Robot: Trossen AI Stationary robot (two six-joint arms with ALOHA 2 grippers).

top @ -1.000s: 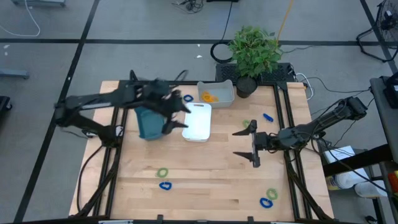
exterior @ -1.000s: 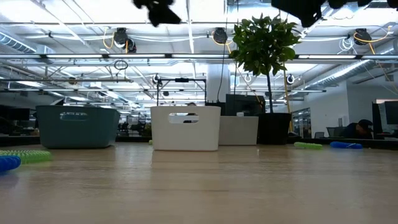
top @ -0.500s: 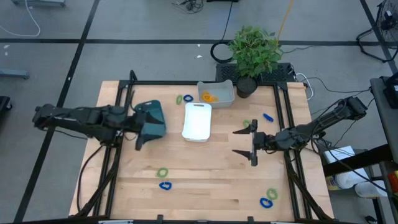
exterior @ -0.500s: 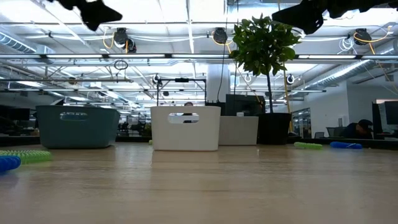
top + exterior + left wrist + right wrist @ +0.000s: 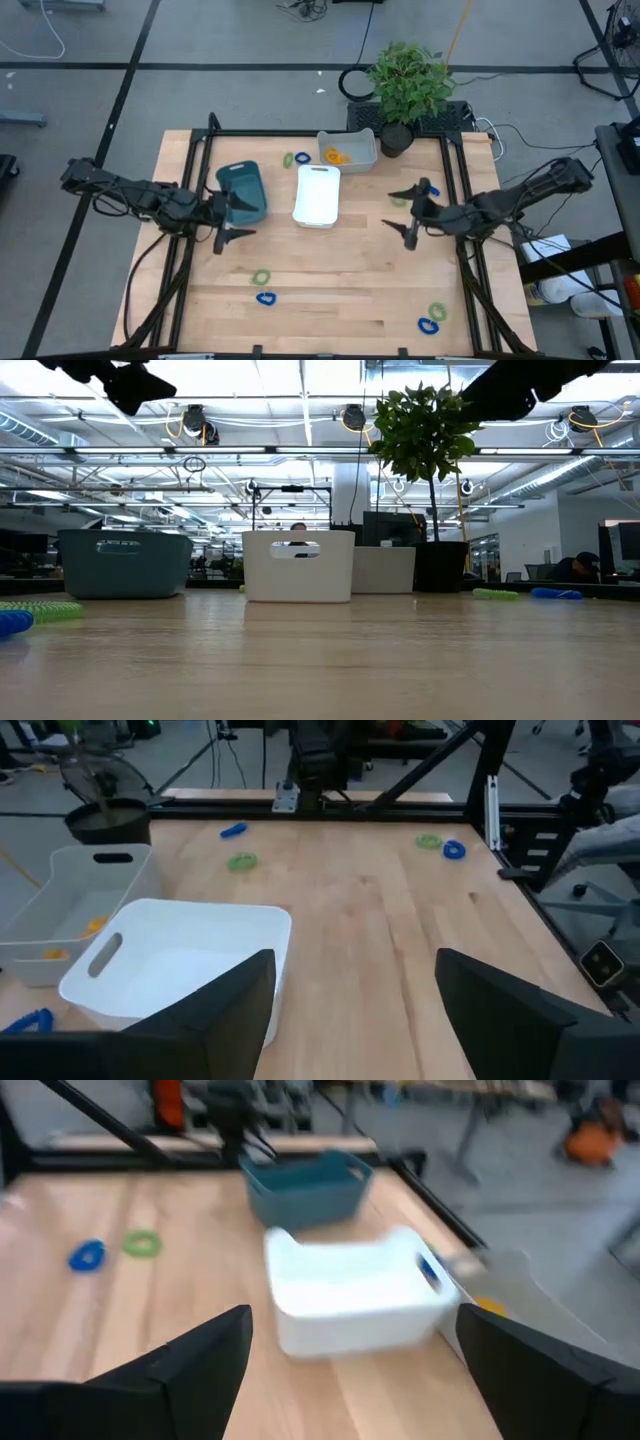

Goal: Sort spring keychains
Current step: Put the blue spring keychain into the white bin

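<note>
Your left end effector (image 5: 228,218) hung open and empty beside the teal bin (image 5: 241,192); your right end effector (image 5: 409,210), jaws wide, hovered near the bench's (image 5: 330,280) right edge, above a green keychain (image 5: 399,200).

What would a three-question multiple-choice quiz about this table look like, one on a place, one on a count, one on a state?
1. Where is the teal bin?
A. beside the left claw
B. under the plant
C. at the table's near edge

2. How many bins are on the table?
A. one
B. three
C. five

3. How is the right claw?
A. shut on a blue coil
B. open, empty
C. inside the white bin

Answers:
1 A, the teal bin sits next to the left claw.
2 B, teal, white and a grey bin.
3 B, its fingers are spread with nothing between.
</note>
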